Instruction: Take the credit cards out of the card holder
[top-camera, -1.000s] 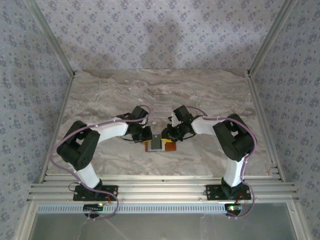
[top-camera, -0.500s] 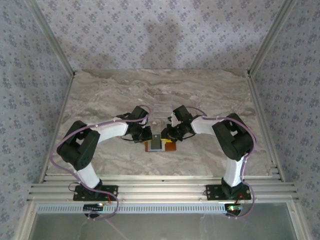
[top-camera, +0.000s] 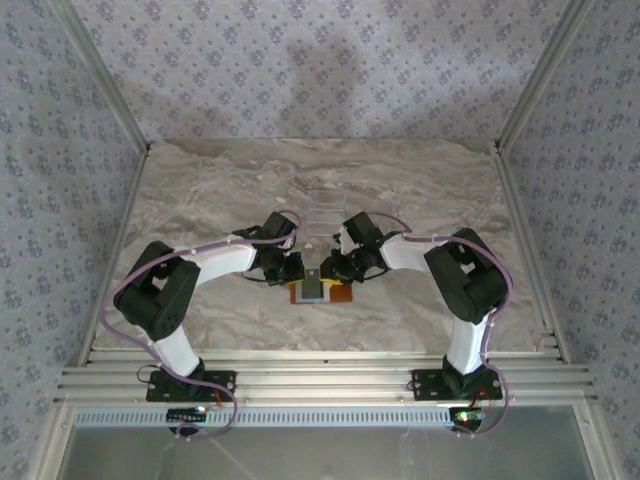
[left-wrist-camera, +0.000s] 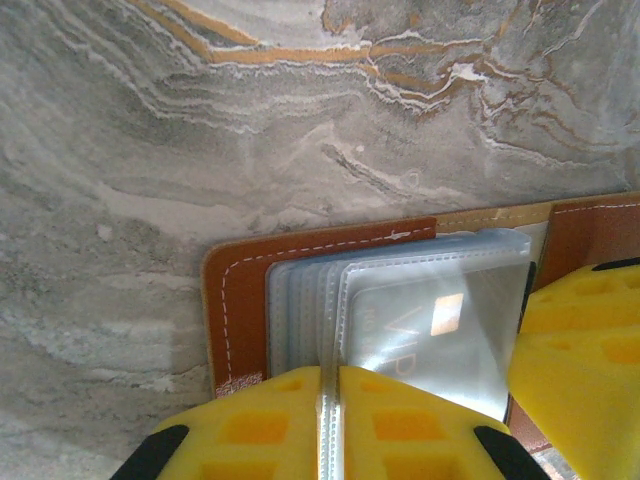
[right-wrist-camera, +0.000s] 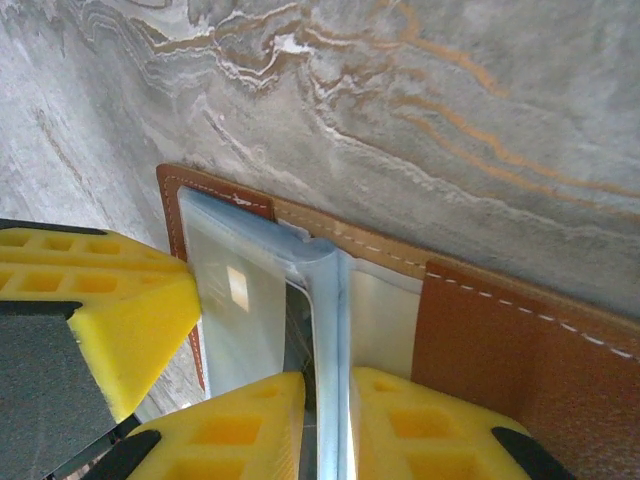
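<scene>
Two robot arms stay locked over an open card holder (top-camera: 322, 292) on the marble-patterned table (top-camera: 200, 190). A second on, the scene is almost unchanged. Only the right gripper (top-camera: 336, 264) has edged slightly inward over the holder, while the left gripper (top-camera: 290, 268) stays at the holder's left edge.

From above the holder is a small orange-brown patch with a grey card on it, and a faint clear tray (top-camera: 322, 216) lies just beyond it.

The wrist cameras supply the detail. In the left wrist view the holder (left-wrist-camera: 235, 300) shows tan leather with white stitching and a fan of glossy clear sleeves. One of the credit cards (left-wrist-camera: 420, 325), grey with pale lettering, sits inside the top sleeve. The left gripper (left-wrist-camera: 328, 390) has its ribbed yellow fingers (left-wrist-camera: 250, 420) clenched on a thin pale sleeve edge of the holder.

In the right wrist view the right gripper (right-wrist-camera: 328, 405) has one sleeve leaf of the holder (right-wrist-camera: 500, 330) upright between its fingers, which are slightly open. The other arm's yellow finger (right-wrist-camera: 90, 295) touches the holder's far side.
</scene>
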